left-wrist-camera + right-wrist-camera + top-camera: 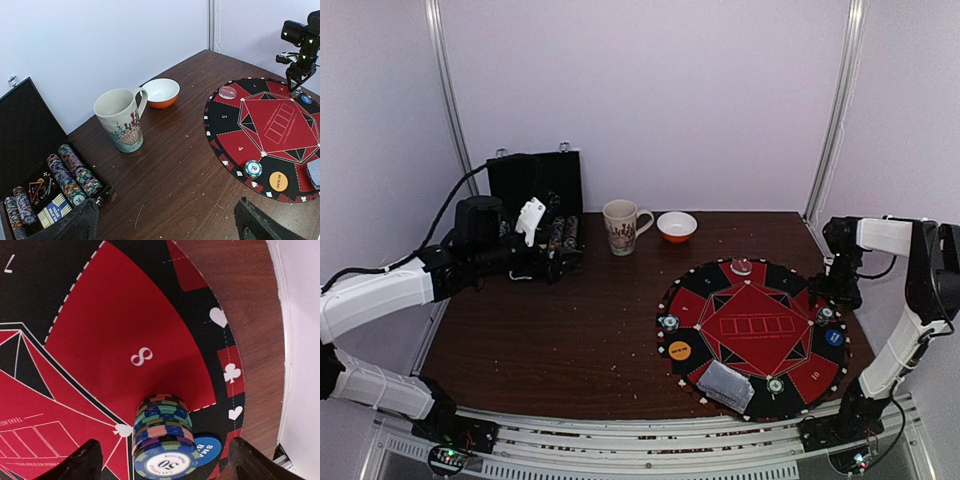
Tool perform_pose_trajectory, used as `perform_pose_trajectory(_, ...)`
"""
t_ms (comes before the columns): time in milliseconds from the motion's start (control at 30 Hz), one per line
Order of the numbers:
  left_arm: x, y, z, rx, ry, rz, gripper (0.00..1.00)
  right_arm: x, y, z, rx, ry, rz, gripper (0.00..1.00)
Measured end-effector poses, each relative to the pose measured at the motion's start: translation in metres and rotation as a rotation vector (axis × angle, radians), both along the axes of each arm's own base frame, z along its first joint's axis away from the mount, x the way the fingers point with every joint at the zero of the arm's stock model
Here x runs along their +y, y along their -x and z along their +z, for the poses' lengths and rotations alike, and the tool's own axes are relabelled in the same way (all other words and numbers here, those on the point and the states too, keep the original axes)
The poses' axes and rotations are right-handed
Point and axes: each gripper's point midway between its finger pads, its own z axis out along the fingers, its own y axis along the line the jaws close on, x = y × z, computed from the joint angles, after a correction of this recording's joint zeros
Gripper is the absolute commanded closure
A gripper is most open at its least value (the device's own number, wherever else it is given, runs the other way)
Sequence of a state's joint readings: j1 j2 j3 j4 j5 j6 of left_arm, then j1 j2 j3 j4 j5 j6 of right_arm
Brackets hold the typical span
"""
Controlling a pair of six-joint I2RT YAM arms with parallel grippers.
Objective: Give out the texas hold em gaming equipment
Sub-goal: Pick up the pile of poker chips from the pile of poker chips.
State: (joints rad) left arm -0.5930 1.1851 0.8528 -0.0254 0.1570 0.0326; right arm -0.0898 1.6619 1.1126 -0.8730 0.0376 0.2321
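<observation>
Brown desk [550,330] with crumbs. Open black case [534,182] back left, patterned mug [620,227] beside orange bowl [677,227], round red-black mat [760,325] right.

chip stack [162,437] upright by blue btn [206,452]

Card deck [315,173] cut by right edge, left wrist view. Black case [25,125] cut at left and bottom. Blue button disc [206,454] half hidden behind chip stack [162,432]. Single chip [669,322] in top view: print too small to read.
</observation>
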Motion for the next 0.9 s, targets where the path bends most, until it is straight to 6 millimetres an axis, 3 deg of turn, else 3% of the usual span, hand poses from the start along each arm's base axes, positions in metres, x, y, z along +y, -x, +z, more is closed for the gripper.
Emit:
perform_pose_trajectory(267,0.0,0.0,-0.001,0.003,-0.003,0.0,0.02,0.003,0.004,-0.021,0.043,-0.018,0.005,0.43)
perform_pose_trajectory(733,0.0,-0.001,-0.003,0.005,-0.008,0.001,0.02,-0.001,0.003,-0.021,0.043,0.003,0.005,0.88)
perform_pose_trajectory(900,0.0,-0.001,-0.003,0.005,-0.008,0.001,0.02,-0.001,0.002,-0.017,0.046,0.004,0.005,1.0)
